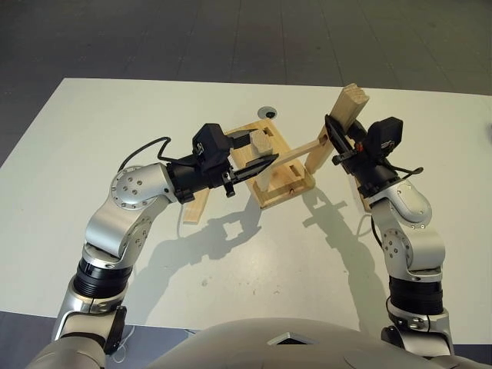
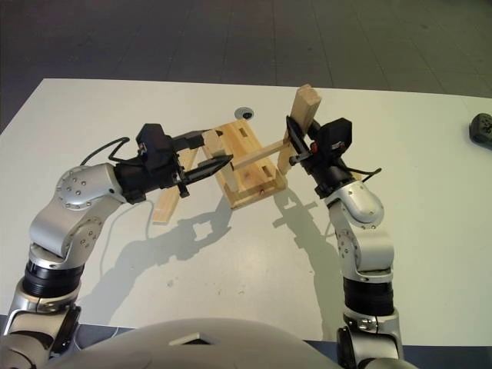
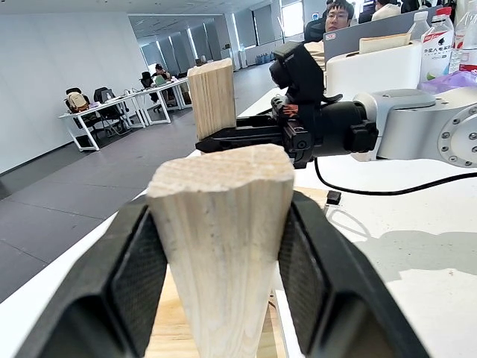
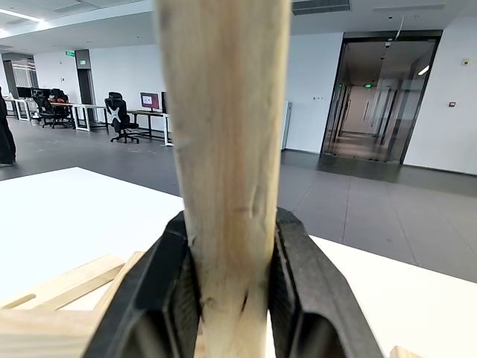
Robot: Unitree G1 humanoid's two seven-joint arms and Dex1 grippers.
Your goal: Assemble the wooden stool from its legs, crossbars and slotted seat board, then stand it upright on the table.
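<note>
Wood sits in both grips. The left end effector (image 1: 261,147) pinches a short leg (image 3: 220,239) over the slotted seat board (image 1: 284,192), seemingly to steady it in its slot. The right end effector (image 1: 344,137) clamps a taller leg (image 1: 352,101), tilted above the board's right edge and meeting a crossbar (image 1: 300,151), likely to line up that joint. One spare slat (image 1: 195,207) lies on the worktop (image 1: 115,115) under the left arm.

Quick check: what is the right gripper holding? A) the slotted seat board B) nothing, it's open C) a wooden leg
C: the right gripper is shut on a wooden leg, clamped from both sides, and the leg sticks up past it.
</note>
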